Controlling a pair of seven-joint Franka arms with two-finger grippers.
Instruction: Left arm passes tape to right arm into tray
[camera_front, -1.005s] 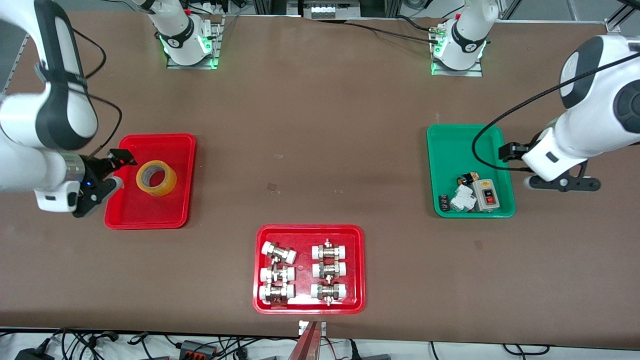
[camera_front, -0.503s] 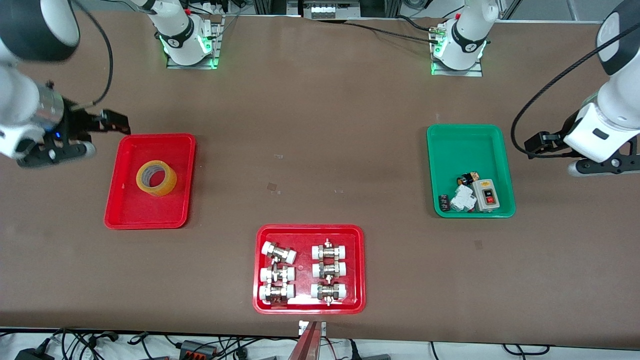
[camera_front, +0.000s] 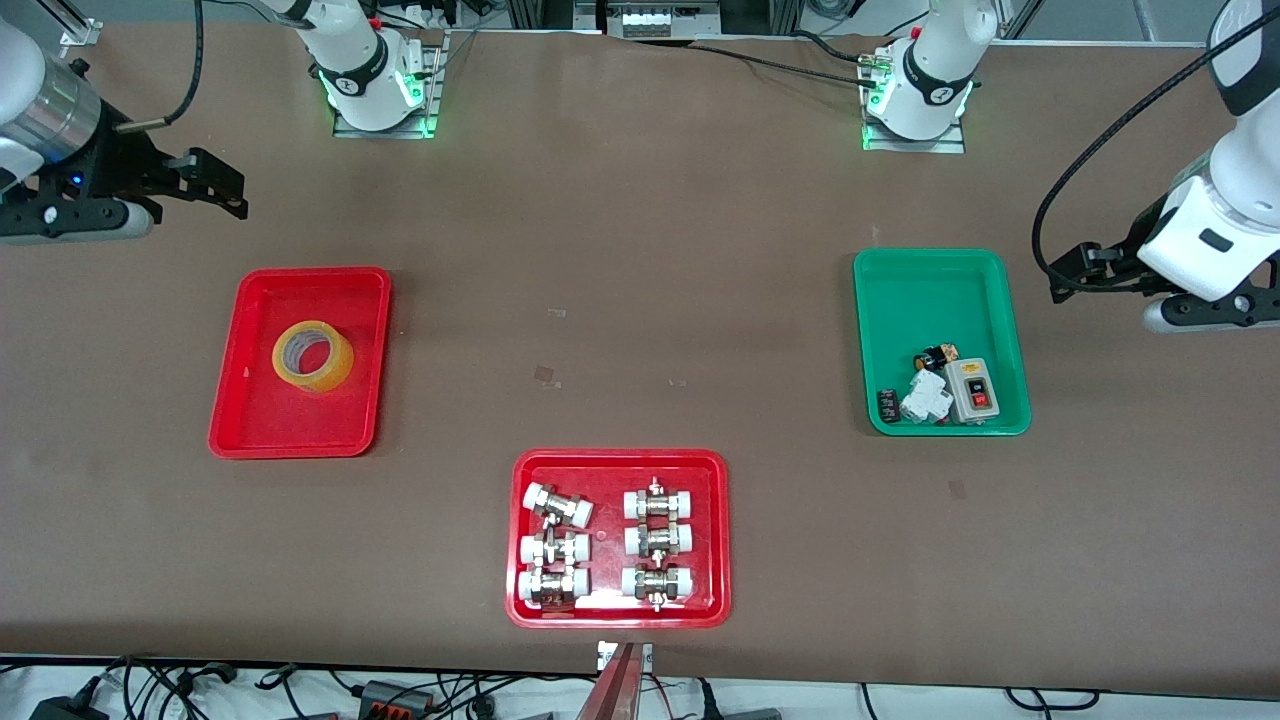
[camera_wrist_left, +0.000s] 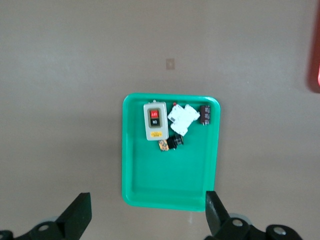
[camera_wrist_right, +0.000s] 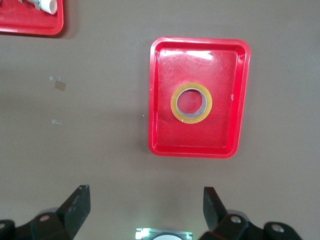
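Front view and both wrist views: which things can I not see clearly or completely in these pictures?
- Green tray: the small parts in it are too small to see clearly in the front view.
- Right gripper: the arm is cut off by the front view's edge.
- Left gripper: likewise cut off at the edge.
- Tray of metal fittings: mostly outside the right wrist view.
- Tape: any label on its core is unreadable.

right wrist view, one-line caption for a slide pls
Tape roll lies flat in the plain red tray, seen from above, beyond the open right gripper fingers.
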